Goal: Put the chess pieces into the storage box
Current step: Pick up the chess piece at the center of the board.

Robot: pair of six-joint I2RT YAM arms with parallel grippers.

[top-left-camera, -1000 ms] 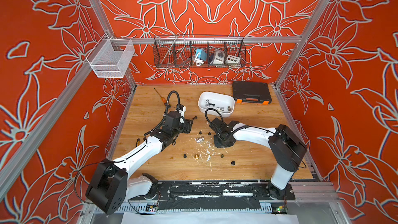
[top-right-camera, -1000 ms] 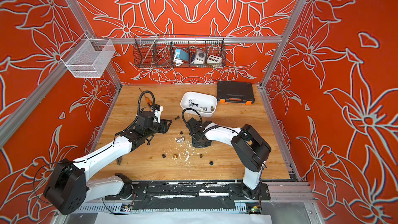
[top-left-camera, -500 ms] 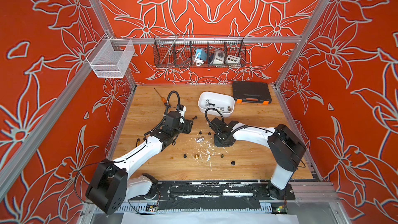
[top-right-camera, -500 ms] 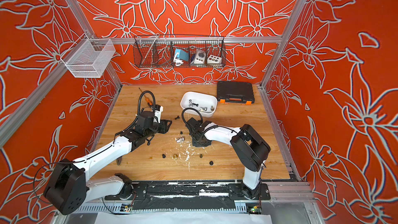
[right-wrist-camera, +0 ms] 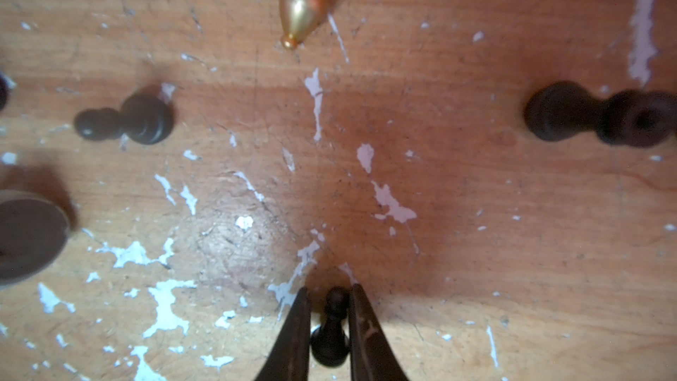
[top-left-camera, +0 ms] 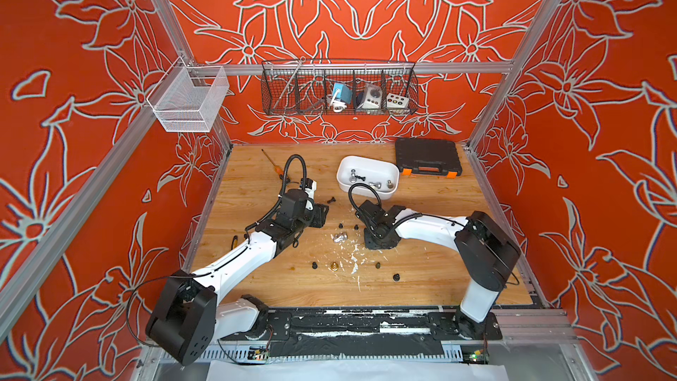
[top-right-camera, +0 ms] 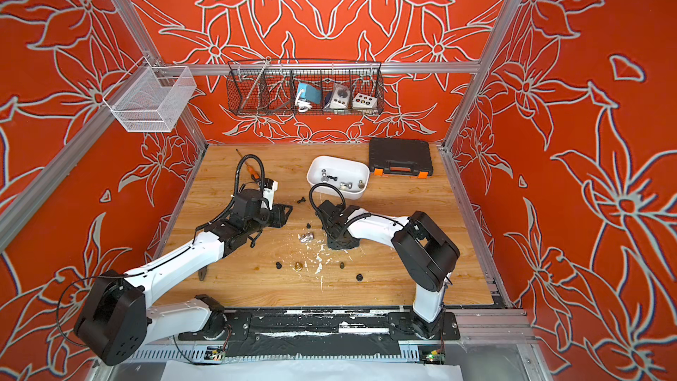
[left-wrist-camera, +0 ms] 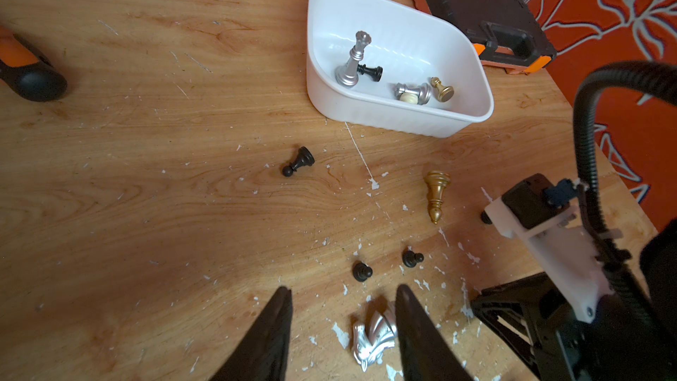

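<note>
Black pawn [right-wrist-camera: 329,339] on the wooden table [top-left-camera: 421,269]: the right gripper [right-wrist-camera: 329,287] has just narrowed onto it, fingers pressing both flanks, so the grasp looks nearly made and a lift toward the box should follow. Left gripper [left-wrist-camera: 342,288] hangs released over a silver piece [left-wrist-camera: 372,339], holding nothing. Storage box [left-wrist-camera: 384,119] sits at 12 o'clock of the table's middle, with several chess pieces [left-wrist-camera: 350,67] inside. No legible writing anywhere.

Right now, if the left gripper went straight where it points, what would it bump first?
Probably the nearest small black pawn just ahead of the open left gripper, on the paint-flecked wooden table. Height is unclear, so it might touch bare wood.
</note>
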